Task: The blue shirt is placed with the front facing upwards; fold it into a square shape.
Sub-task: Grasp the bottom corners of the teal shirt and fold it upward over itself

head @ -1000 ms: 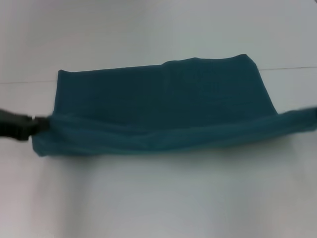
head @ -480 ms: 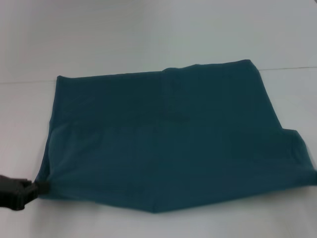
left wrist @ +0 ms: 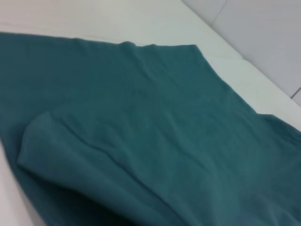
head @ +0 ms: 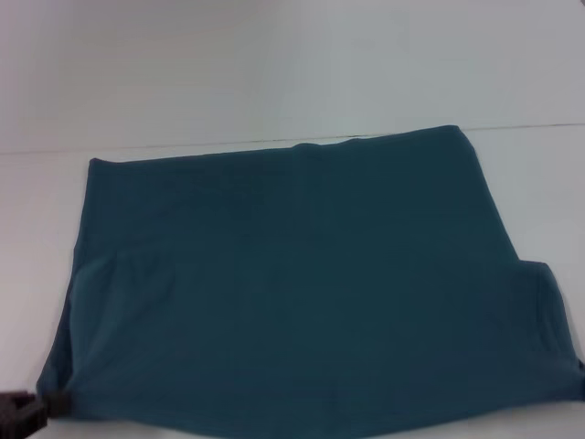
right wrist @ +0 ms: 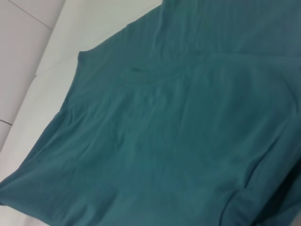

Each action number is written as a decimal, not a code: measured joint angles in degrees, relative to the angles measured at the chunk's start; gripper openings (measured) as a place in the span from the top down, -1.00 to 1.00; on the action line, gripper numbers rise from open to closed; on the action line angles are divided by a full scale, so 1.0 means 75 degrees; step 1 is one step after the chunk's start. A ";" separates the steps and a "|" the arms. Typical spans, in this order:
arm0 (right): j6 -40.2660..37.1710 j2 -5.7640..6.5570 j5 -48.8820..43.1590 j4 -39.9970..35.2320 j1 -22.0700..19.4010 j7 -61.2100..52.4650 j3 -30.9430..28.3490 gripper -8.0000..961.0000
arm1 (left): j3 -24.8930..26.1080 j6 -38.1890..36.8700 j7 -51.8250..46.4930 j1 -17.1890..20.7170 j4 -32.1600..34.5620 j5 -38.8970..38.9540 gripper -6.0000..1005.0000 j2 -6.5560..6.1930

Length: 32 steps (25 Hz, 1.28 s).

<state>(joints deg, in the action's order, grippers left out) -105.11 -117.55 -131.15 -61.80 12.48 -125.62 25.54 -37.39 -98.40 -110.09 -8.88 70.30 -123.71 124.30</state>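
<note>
Centrally, we found the blue shirt spread over the white table, doubled on itself so that no lettering or neckline showed. A near layer lay over a far layer, and its fold edge ran across the cloth partway up, ending in a step at the right side. The far hem lay straight along the seam line in the table surface.

We judged the near layer to be held taut at both near corners so that it could be laid flat without wrinkles. The shape was wider than deep, so we assessed the square as not yet reached.

We recorded the left gripper at the bottom left edge of the head view, low to the table and touching the shirt's near left corner. It appeared closed on that corner, since the cloth drew to a point there.

We noted only a dark sliver at the near right corner and judged the right gripper to be closed. Both wrist views showed cloth and table only, with a soft ridge of fabric nearest the left camera.
</note>
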 joint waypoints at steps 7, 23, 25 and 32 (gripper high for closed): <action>-0.0125 -0.0113 -0.0056 0.0001 -0.0467 0.0030 -0.0082 0.96 | -0.0046 -0.0286 0.0104 0.0306 -0.0049 0.0077 0.98 0.0015; -0.0254 0.0004 0.0096 0.0507 0.0198 0.0215 -0.0943 0.96 | 0.0204 -0.0420 -0.0027 -0.0492 -0.0432 0.0034 0.98 -0.0094; -0.0223 0.0035 0.0105 0.0552 0.0487 0.0167 -0.1068 0.96 | 0.0462 -0.0387 -0.0091 -0.0925 -0.0745 -0.0020 0.98 -0.0196; 0.0244 0.0201 0.0106 0.0749 0.1498 -0.0222 -0.1294 0.96 | 0.0648 0.0229 -0.0302 -0.2009 -0.1758 -0.0076 0.98 -0.0715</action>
<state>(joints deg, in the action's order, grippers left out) -103.28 -116.05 -130.36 -56.18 23.71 -127.28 15.84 -32.53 -96.68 -112.35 -23.95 57.12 -124.28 118.94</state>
